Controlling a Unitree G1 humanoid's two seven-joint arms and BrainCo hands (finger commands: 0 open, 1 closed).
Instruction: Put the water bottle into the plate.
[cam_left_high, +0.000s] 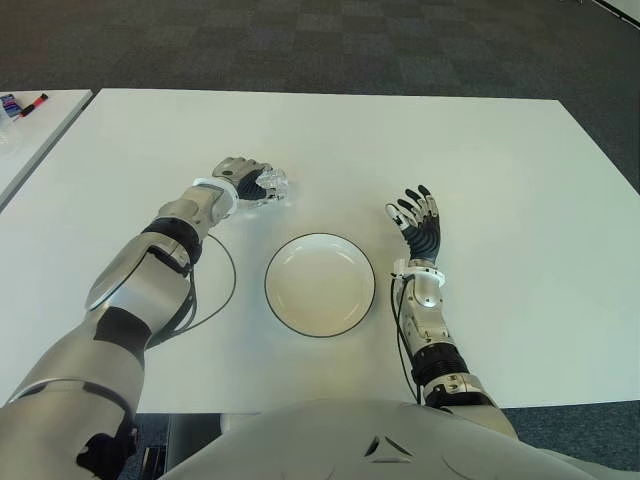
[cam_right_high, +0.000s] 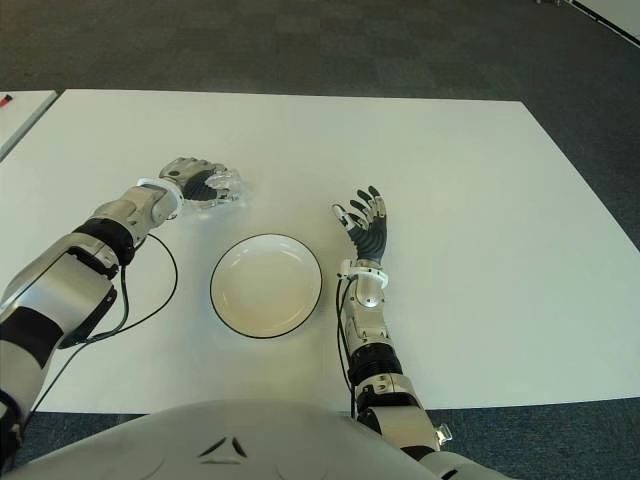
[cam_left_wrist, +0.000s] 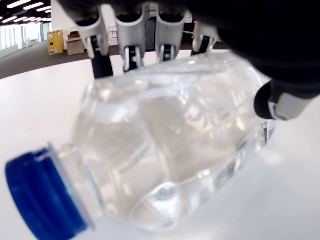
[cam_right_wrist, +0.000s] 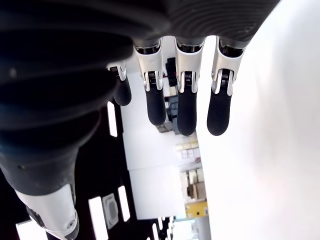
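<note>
water bottle (cam_left_wrist: 170, 160) in left robot hand (cam_left_high: 248, 182)

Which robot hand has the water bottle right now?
The left robot hand, beyond the plate on its left, has fingers wrapped around the water bottle. The right robot hand is open and holds nothing.

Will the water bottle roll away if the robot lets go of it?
Probably: the water bottle lies on its side in the left hand, and looks rounded. Its thin clear plastic might dent when squeezed. The right hand is open.
</note>
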